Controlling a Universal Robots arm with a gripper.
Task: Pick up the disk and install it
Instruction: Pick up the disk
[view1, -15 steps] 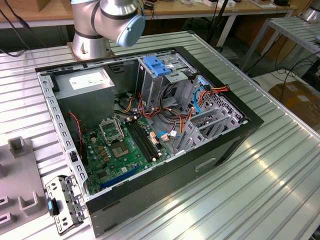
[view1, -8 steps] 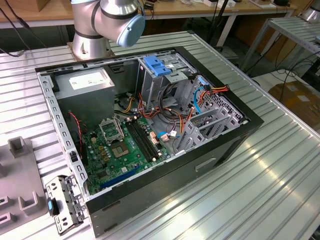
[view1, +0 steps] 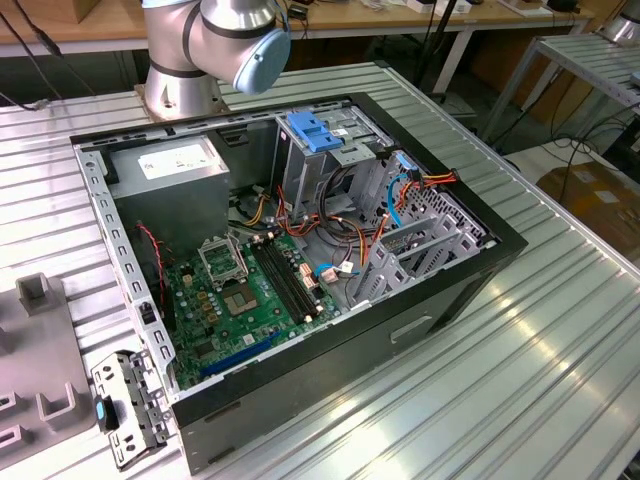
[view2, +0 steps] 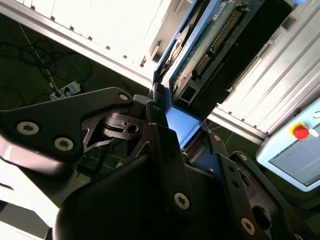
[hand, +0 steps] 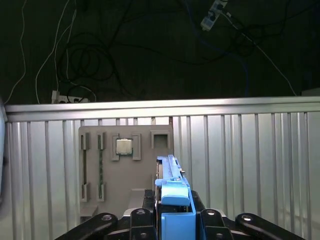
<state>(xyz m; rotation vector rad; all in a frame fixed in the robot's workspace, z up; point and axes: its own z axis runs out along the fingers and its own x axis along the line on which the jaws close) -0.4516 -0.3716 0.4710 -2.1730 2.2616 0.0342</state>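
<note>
**Disk clamped edge-on in the claw**

The disk is being held edge-on in the claw, and it is being squeezed from both sides by the fingers across its blue plastic rail. Just past the fingertips, in the second wrist view, its bare green circuit board is being left exposed.

The disk is being judged a stiff, dense metal block, heavy for its size and easily hurt by knocks. The smooth rail is being judged somewhat slippery and slightly springy. The side edges are therefore being taken as the right hold, and the board as a place not to be pressed.

No legible writing is being presented on the faces in view.

Beyond the claw, a grey tray with a square chip is being carried by the ribbed metal table. Farther out, past the table's edge, cables are being left lying on a dark floor.
</note>
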